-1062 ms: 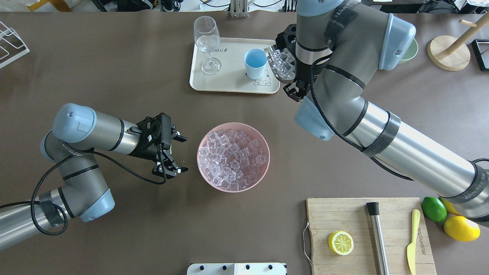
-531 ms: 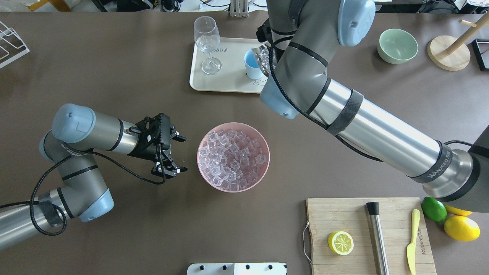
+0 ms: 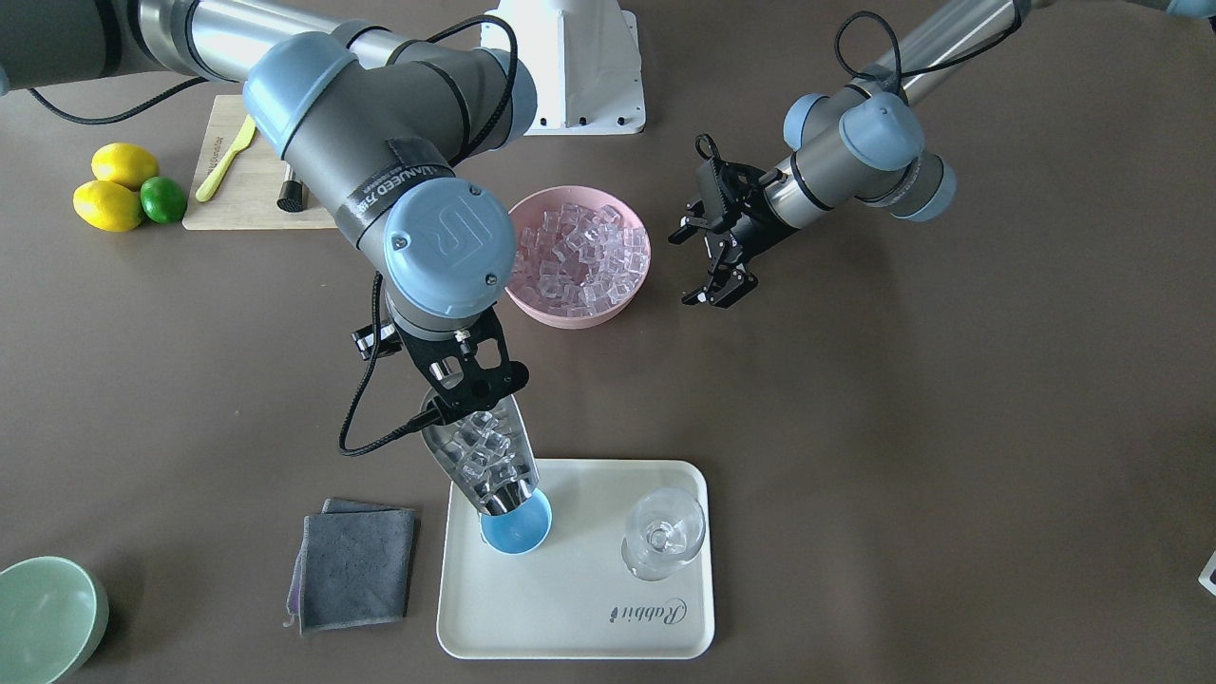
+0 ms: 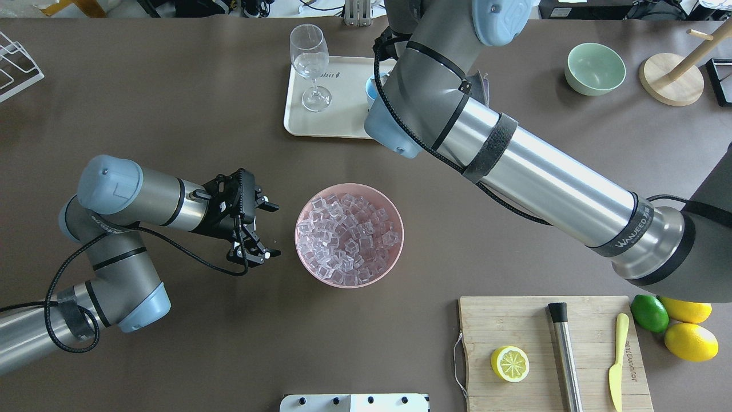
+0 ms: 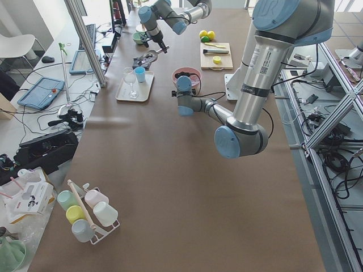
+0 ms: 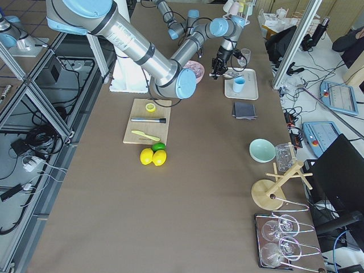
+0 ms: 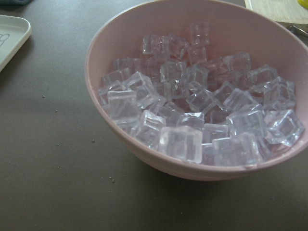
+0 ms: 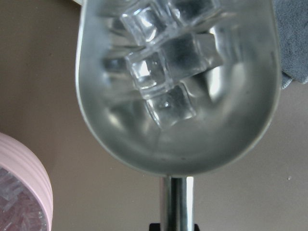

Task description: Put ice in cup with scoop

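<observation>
Right arm [image 3: 380, 142] has swung further over tray [image 3: 589, 608] at table's far edge. Right gripper [image 3: 458, 391] clamped on scoop [image 3: 503, 486] handle; long axis slopes down from jaws, lip at cup [image 3: 521, 532] rim, ice [image 3: 478, 445] inside. Left gripper [image 3: 692, 269] jaws apart, empty, farther off. Tray reads "Rabbit"; arm strap [image 4: 629, 243] reads "WANJEED".

- Table [image 4: 171, 114]: dark brown matte top, spanning the whole work area.
- Frame [image 5: 85, 39]: aluminium profile posts along the table edges.
- Chair [image 5: 16, 45]: white, apart from the table.
- Floor [image 6: 23, 233]: grey, with cables lying on it.
- Lighting: even, soft shadows.
</observation>
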Robot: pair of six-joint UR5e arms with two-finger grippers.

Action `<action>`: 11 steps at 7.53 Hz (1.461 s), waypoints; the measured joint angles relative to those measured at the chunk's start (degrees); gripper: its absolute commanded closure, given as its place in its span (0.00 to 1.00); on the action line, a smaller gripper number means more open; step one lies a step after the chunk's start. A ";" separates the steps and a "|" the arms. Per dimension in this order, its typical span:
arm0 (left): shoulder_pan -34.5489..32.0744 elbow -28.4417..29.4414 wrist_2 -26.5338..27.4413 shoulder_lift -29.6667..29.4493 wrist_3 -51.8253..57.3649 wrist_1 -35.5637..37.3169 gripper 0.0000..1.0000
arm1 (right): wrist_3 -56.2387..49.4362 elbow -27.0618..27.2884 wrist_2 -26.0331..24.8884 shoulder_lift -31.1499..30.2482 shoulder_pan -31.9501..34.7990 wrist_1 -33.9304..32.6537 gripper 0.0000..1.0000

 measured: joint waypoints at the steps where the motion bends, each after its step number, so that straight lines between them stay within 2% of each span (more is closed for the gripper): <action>1: 0.02 -0.02 0.04 -0.04 0.00 0.00 0.02 | -1.39 -1.13 0.13 0.93 0.03 -1.31 1.00; 8: 0.09 0.03 0.32 -0.09 0.00 0.05 0.02 | -7.08 -10.64 0.81 6.56 1.68 -5.80 1.00; 11: 0.02 0.04 0.38 -0.08 0.00 0.05 0.02 | -10.47 -14.51 1.05 9.87 1.85 -10.00 1.00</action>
